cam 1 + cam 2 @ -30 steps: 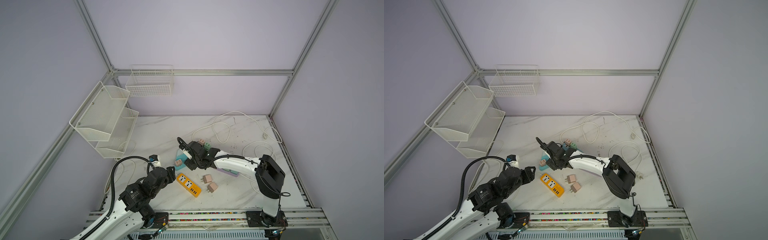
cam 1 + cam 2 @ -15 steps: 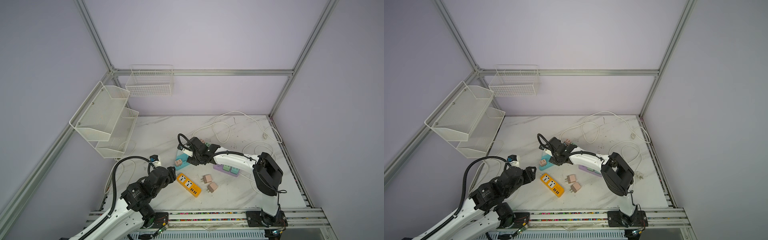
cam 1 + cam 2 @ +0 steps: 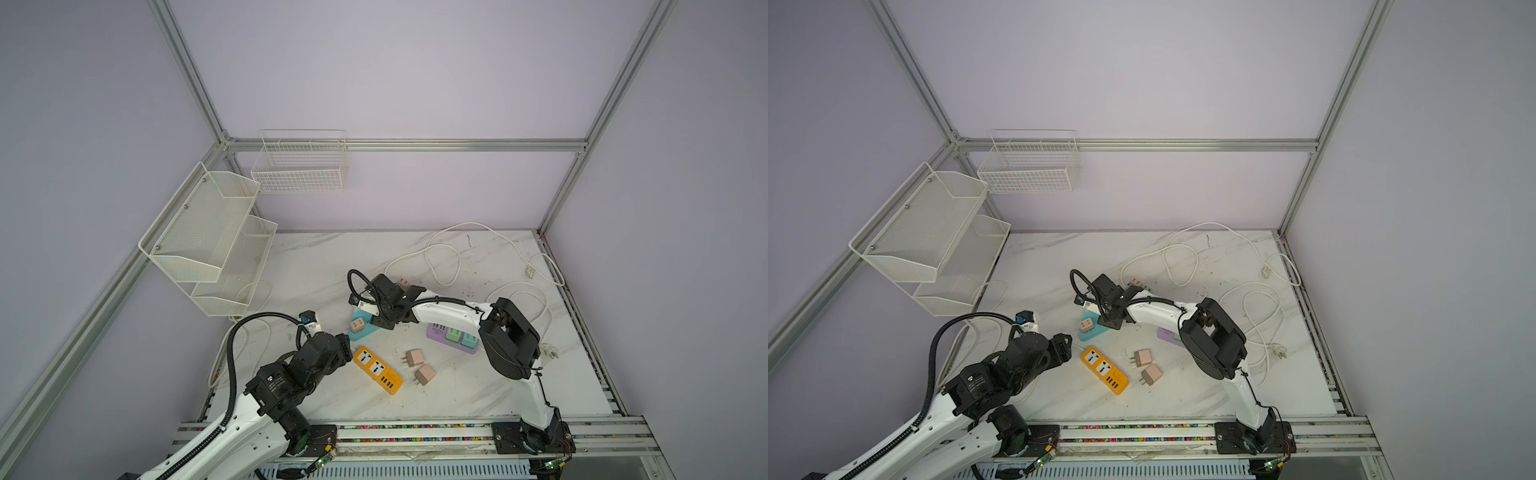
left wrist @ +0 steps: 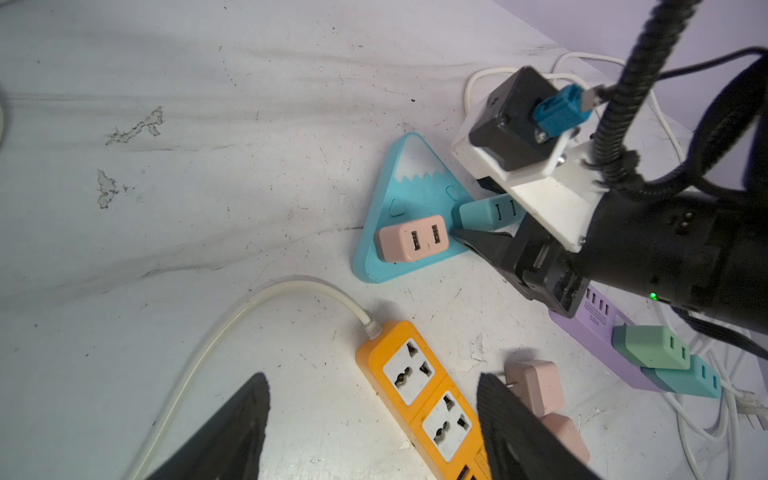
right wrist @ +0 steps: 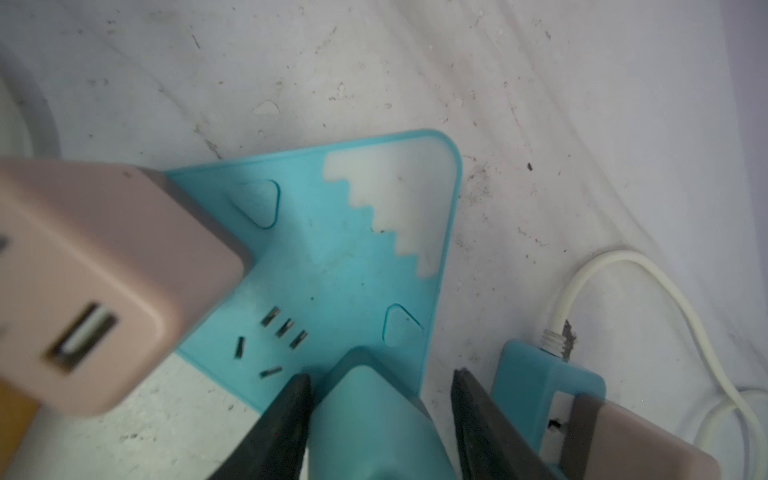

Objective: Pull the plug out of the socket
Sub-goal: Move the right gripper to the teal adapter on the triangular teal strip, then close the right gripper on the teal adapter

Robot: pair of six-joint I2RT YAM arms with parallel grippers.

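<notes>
A blue triangular socket (image 3: 370,330) lies flat on the table, with a pink plug (image 3: 356,325) and a teal plug (image 4: 488,212) seated in it. My right gripper (image 5: 380,374) straddles the teal plug (image 5: 374,424). One finger (image 5: 286,415) touches the plug's side, and a narrow gap shows at the other finger (image 5: 482,415). In the right wrist view the pink plug (image 5: 95,282) stands close beside that grip. My left gripper (image 4: 374,415) hovers open over the orange power strip (image 4: 419,395), near the socket (image 4: 415,187), holding nothing.
In front of the socket lies the orange strip (image 3: 377,370), with two loose pink plugs (image 3: 419,365) to its right. A purple strip (image 3: 451,336) carries green and teal plugs. A second blue socket (image 5: 536,374) sits behind my right gripper. White cords (image 3: 444,257) loop at the back; wire racks (image 3: 208,237) hang left.
My right gripper's jaws have narrowed around the teal plug, and its forearm has shifted off the purple strip. My left gripper's jaws have widened; that arm has barely moved.
</notes>
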